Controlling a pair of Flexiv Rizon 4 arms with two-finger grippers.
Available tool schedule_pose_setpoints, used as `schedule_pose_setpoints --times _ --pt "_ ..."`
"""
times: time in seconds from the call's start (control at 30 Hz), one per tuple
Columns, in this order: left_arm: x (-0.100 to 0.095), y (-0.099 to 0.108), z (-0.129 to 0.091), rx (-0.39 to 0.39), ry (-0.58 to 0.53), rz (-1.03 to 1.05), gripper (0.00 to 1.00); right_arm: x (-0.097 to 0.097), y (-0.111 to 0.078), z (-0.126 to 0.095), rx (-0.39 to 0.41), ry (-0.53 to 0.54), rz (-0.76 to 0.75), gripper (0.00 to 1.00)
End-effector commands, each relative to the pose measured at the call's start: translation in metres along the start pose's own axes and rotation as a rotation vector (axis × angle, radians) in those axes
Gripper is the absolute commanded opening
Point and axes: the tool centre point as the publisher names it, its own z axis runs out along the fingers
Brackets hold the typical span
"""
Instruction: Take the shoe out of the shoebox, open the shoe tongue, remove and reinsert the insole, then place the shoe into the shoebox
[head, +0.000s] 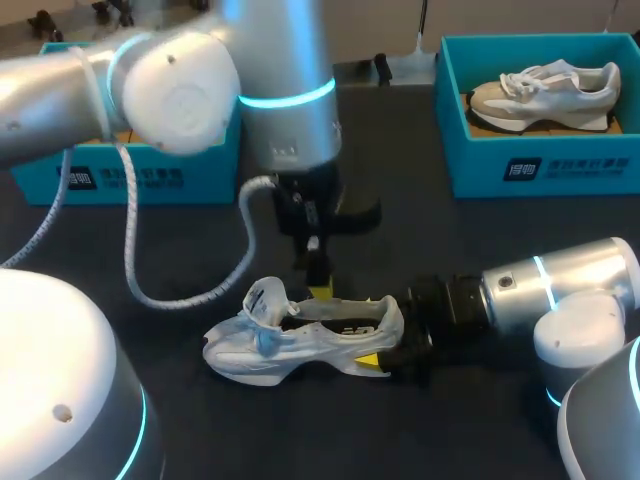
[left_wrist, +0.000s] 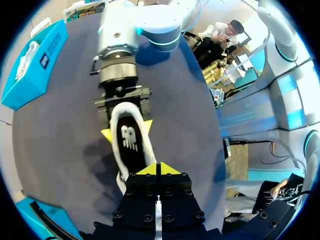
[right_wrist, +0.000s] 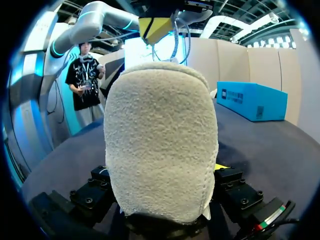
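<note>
My right tool (left_wrist: 127, 130) is clamped on the heel of the white sneaker (head: 280, 345), which lies mid-tabletop with its toe toward 9 o'clock. My left tool (left_wrist: 160, 169), tips together, hangs at its 12 o'clock rim. Going in closed, it could snag the collar and twist the sneaker loose.

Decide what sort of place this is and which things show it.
Probably a robotics lab or test room: two robot arms over a dark table, the right pincer gripping a white shoe, and blue shoeboxes behind.
</note>
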Motion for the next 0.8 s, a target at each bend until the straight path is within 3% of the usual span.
schedule_pose_setpoints --times 0.03,0.3,0.47,0.8 --pt "-0.007 -0.004 0.019 -0.009 -0.015 -0.018 0.0 0.001 0.001 0.002 0.007 0.0 0.001 0.0" --pt "-0.007 -0.004 0.019 -0.009 -0.015 -0.018 0.0 0.001 0.001 0.002 0.007 0.0 0.001 0.0" --pt "-0.019 -0.008 0.038 -0.053 -0.055 -0.02 0.0 0.001 0.001 0.002 0.007 0.0 0.001 0.0" --pt "-0.032 -0.002 0.059 -0.057 -0.048 -0.028 0.0 0.001 0.001 0.002 0.007 0.0 0.001 0.0"
